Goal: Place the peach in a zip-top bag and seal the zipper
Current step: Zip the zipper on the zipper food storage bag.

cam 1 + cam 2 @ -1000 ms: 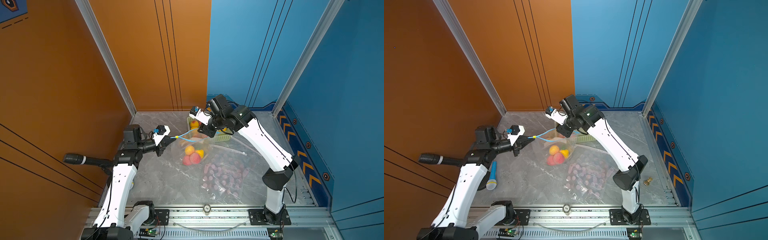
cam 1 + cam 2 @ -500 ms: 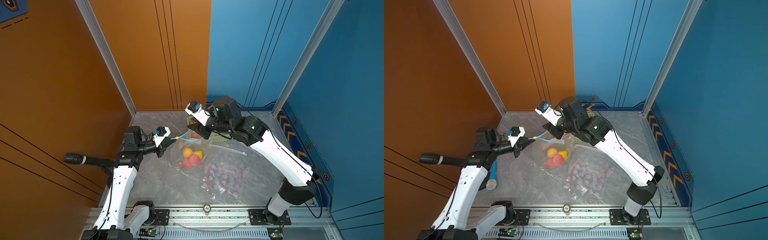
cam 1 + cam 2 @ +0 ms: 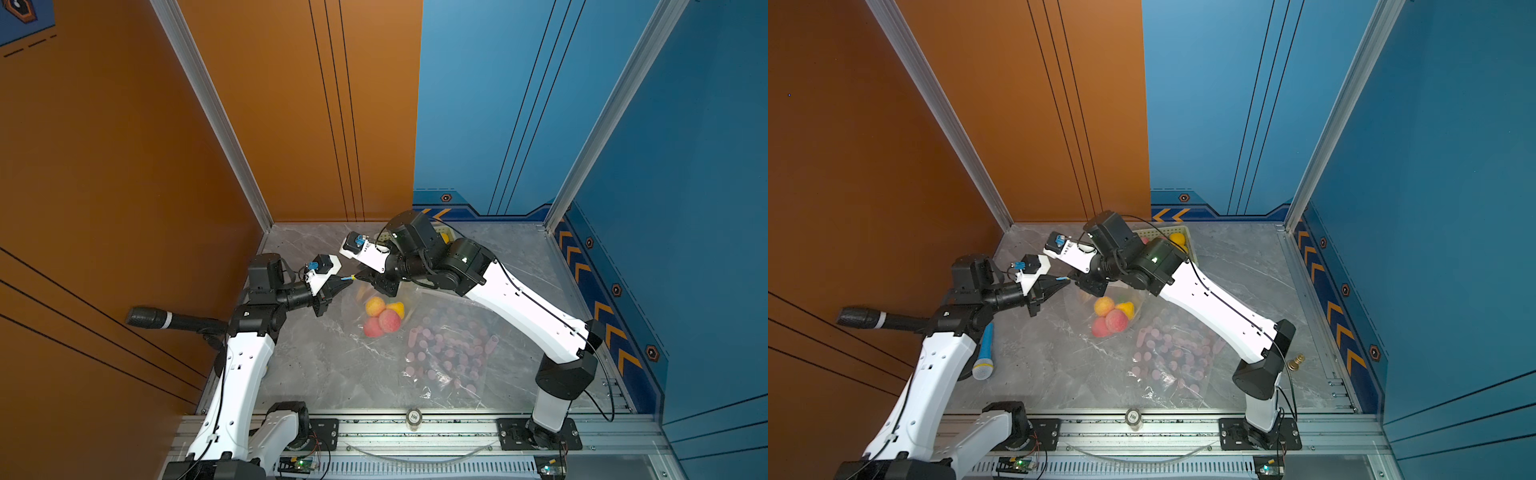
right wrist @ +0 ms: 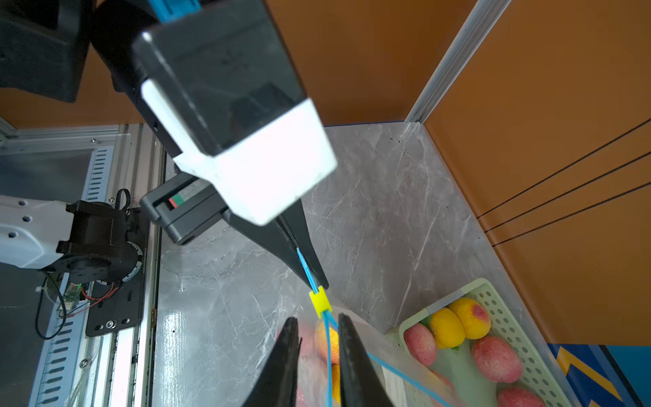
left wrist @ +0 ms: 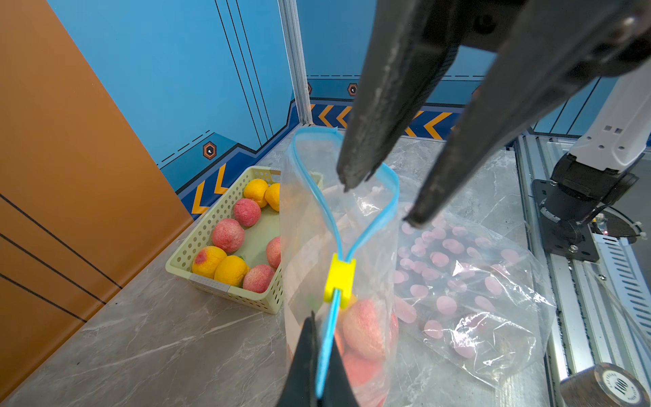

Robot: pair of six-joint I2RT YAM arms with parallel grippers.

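While both claws meet at the mouth of the clear plastic zip-top bag (image 5: 306,229), 4 round pink-&-yellow peaches (image 3: 390,321) sit at its bottom, on the grey marble tabletop (image 3: 332,374)
Counts: 2 arms, 2 bags (2nd = crumpled clear bag with pink dots (image 3: 449,349), lying just beside), 1 pale green perforated plastic basket (image 5: 197,243) w/ approx 8 more fruit showing, 2 mics: black microphone (image 3: 153,319) & blue microphone (image 3: 984,349). Left gripper (image 4: 315,275): jaws together, clamped on the end of the blue zipper strip (image 5: 328,338), right by the small yellow plastic slider (image 5: 340,276). Right gripper (image 4: 315,320): jaws apart by a narrow gap, straddling the strip on the slider's other side; can't tell if pads touch it. Bag mouth gapes open past the slider
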